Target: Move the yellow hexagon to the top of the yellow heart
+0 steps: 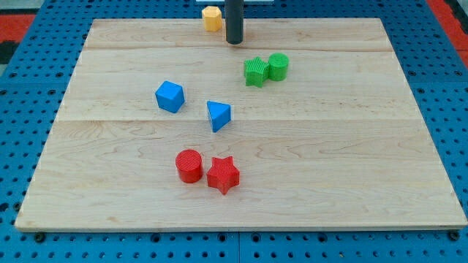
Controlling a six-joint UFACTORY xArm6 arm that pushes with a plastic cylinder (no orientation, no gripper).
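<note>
One yellow hexagon (211,17) sits just left of the tip (234,42); no jaws exist; yellow heart unseen, so progress is unclear.

No readable text, labels or numbers — board and blocks unmarked

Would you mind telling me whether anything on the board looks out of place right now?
One thing: the yellow block sits at the board's very top edge, partly over it, just left of my tip. No yellow heart shows in this view. The other blocks lie flat, well inside the board.
</note>
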